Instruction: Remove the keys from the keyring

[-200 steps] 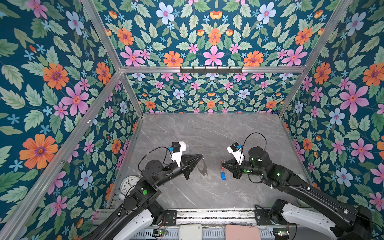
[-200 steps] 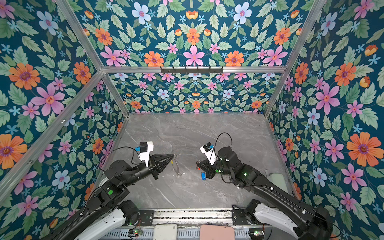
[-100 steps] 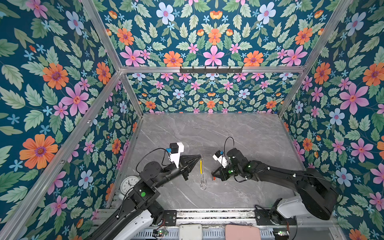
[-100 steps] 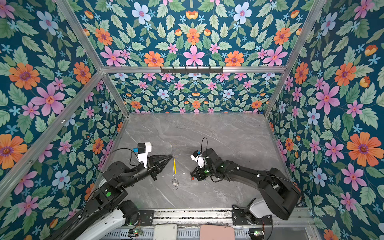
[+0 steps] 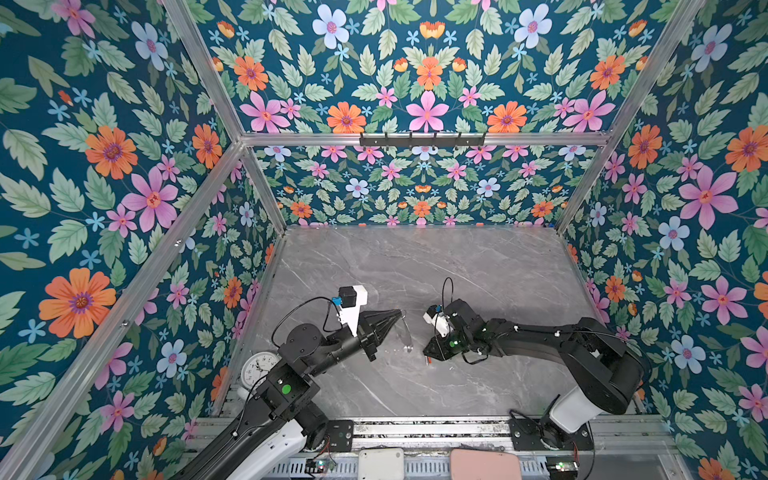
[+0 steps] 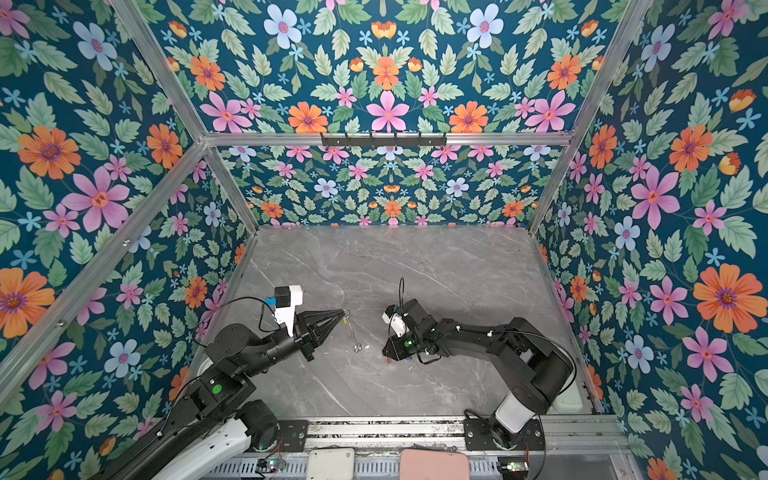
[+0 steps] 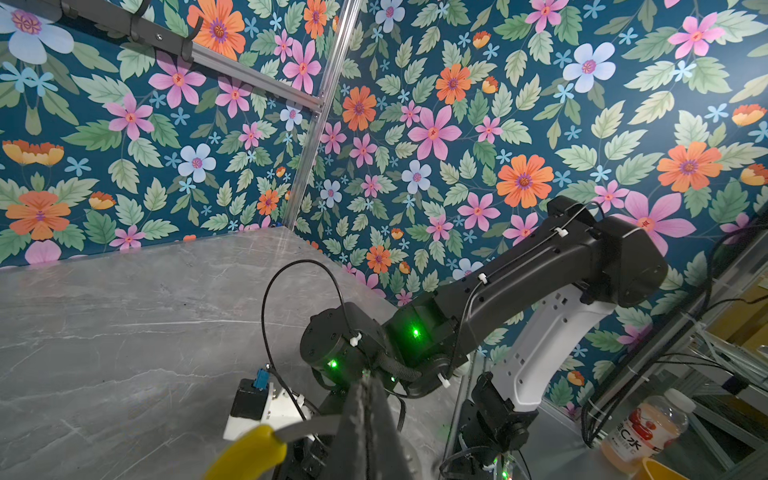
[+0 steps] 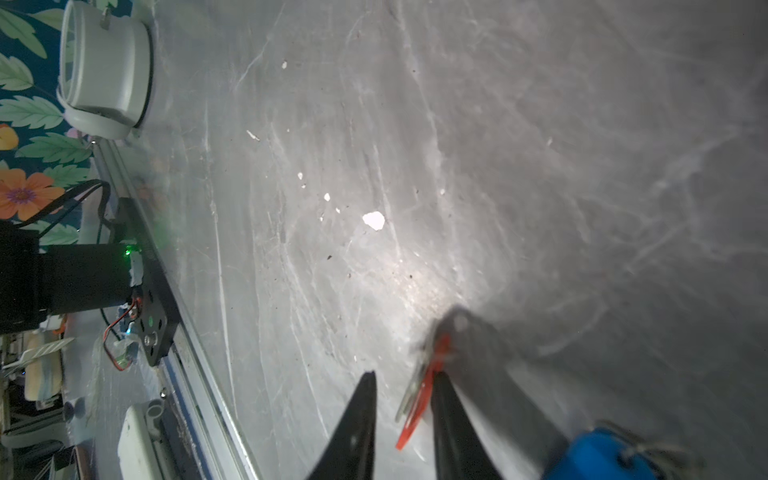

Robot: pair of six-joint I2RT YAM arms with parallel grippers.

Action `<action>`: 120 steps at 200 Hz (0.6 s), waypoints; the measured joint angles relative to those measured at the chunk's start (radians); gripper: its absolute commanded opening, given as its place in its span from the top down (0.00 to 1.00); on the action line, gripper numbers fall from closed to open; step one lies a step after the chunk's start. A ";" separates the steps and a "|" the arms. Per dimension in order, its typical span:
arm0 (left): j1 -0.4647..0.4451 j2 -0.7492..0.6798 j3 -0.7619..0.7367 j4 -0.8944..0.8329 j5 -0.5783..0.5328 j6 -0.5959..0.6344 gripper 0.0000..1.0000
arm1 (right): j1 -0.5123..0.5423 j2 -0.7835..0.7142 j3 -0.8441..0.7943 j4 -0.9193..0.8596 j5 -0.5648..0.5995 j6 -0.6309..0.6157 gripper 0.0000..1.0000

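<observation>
Your left gripper [image 5: 397,314] is clamped on the keyring [image 5: 406,334], left of centre. Your right gripper [image 8: 402,376] has its jaws apart, low over the table [image 8: 457,166]. The red-tag key [image 8: 420,395] lies lengthwise between them, the blue-tag key [image 8: 602,457] just beside. Right arm is nearer.

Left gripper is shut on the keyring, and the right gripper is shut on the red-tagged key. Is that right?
Not quite. The left gripper is shut on the keyring, but the right gripper is open: the right wrist view shows its jaws apart, with the red-tagged key beside one finger, not clamped.
</observation>
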 measured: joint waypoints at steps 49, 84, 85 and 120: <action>0.000 0.000 0.000 0.000 0.000 0.000 1.00 | 0.000 -0.092 -0.023 -0.028 0.101 0.017 0.48; 0.000 0.005 0.003 0.000 -0.006 -0.001 1.00 | 0.010 -0.323 -0.034 -0.052 0.156 0.016 0.34; 0.000 0.006 0.003 0.000 -0.007 -0.001 1.00 | 0.012 -0.333 -0.034 -0.052 0.159 0.016 0.34; 0.000 0.010 0.002 0.003 -0.027 -0.026 1.00 | 0.136 -0.544 0.017 -0.050 0.223 -0.050 0.32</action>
